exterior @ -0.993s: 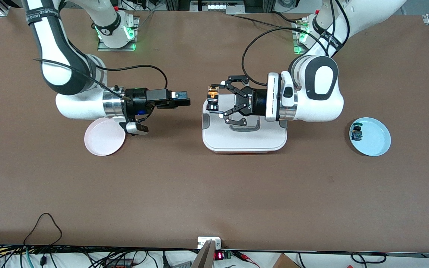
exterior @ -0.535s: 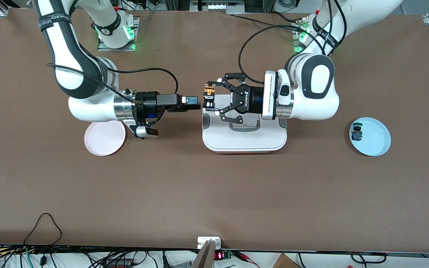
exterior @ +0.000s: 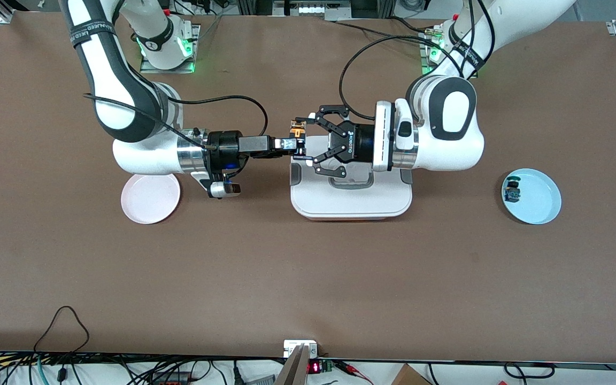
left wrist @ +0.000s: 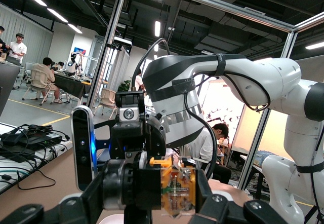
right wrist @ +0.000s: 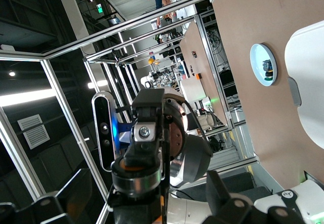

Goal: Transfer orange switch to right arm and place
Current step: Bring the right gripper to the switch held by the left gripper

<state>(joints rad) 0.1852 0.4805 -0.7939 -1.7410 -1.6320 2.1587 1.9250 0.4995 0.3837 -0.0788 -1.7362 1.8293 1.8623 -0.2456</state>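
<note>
While one left pincer (exterior: 301, 143) grips one orange switch (exterior: 298, 131), right pincer (exterior: 288, 144) gapes open.

A white box with a lid (exterior: 351, 200) sits in the middle of the brown table (exterior: 308, 267). A pink plate (exterior: 150, 198) lies toward the right arm's end. A blue plate (exterior: 538, 200) toward the left arm's end holds a small green and blue part (exterior: 512, 191).

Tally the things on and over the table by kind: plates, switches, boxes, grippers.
Plates: 2, pink plate, blue plate
Switches: 2, orange switch, green-capped switch
Boxes: 1, white box
Grippers: 2, left gripper, right gripper
Total: 7
</note>
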